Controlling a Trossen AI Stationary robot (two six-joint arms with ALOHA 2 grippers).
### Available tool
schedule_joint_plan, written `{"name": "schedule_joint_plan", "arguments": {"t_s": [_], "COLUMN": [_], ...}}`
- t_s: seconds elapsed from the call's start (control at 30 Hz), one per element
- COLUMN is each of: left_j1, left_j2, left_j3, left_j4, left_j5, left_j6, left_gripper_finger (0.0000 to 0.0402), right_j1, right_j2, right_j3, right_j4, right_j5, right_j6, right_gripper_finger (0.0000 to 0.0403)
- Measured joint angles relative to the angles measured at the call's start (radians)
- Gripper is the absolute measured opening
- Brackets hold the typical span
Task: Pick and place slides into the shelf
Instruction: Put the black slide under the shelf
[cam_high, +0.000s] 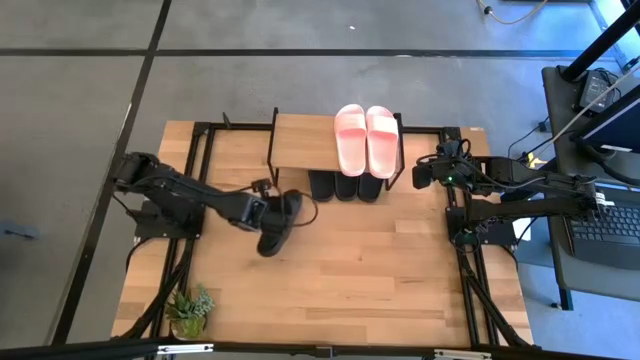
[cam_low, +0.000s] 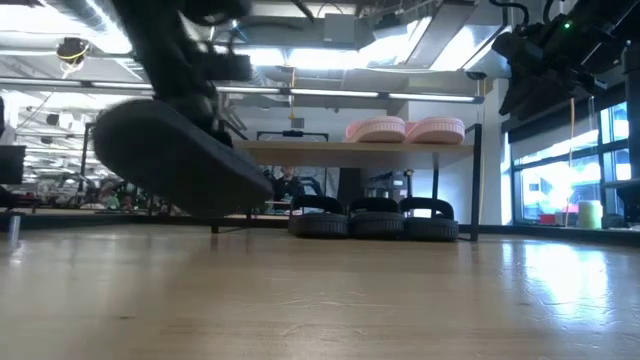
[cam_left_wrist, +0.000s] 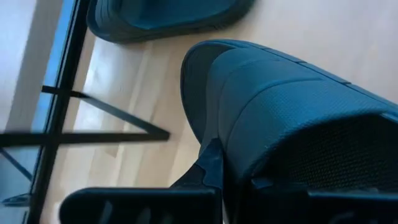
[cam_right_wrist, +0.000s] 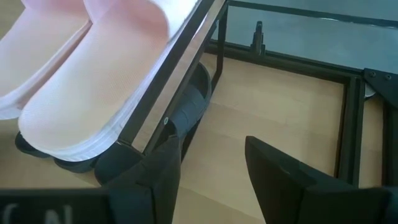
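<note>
My left gripper (cam_high: 268, 212) is shut on a matte black slide (cam_high: 280, 226), held above the table's middle, in front of the shelf's left half. In the low view this slide (cam_low: 180, 160) hangs tilted in the air. The shelf (cam_high: 302, 140) stands at the far edge. A pale pink pair (cam_high: 365, 138) lies on its wooden top board, and three black slides (cam_high: 345, 187) sit side by side on the table under its right part. My right gripper (cam_right_wrist: 211, 163) is open and hovers at the shelf's right end, touching nothing. My left gripper holds the black slide at its side, by the wide strap (cam_left_wrist: 292, 106). One finger (cam_left_wrist: 211, 165) lies against the slide's outer side, and the slide hides the other. The fingers come from the table's left. The slide is lifted clear of the table (cam_low: 320, 300) and tilted.
A small potted plant (cam_high: 190, 310) stands at the table's near left corner. Black frame rails (cam_high: 455, 215) run along the table's sides. Bare wood lies under the shelf's left part and across the table's near half. A laptop (cam_high: 610, 225) sits on a stand beyond the right edge.
</note>
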Motion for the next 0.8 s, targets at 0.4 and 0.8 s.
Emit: {"name": "schedule_joint_plan", "arguments": {"t_s": [0.4,0.8], "left_j1": [0.150,0.259], "left_j2": [0.229,0.307], "left_j3": [0.106,0.177], "left_j4": [0.034,0.039], "left_j5": [-0.018,-0.085], "left_j6": [0.071,0.103], "left_gripper_finger": [0.0002,0.0002], "right_j1": [0.000,0.000], "right_j2": [0.000,0.000], "right_j3": [0.000,0.000], "right_j4": [0.000,-0.002], "right_j5": [0.000,0.000], "right_j6": [-0.002,-0.022], "right_gripper_finger": [0.0179,0.0179]}}
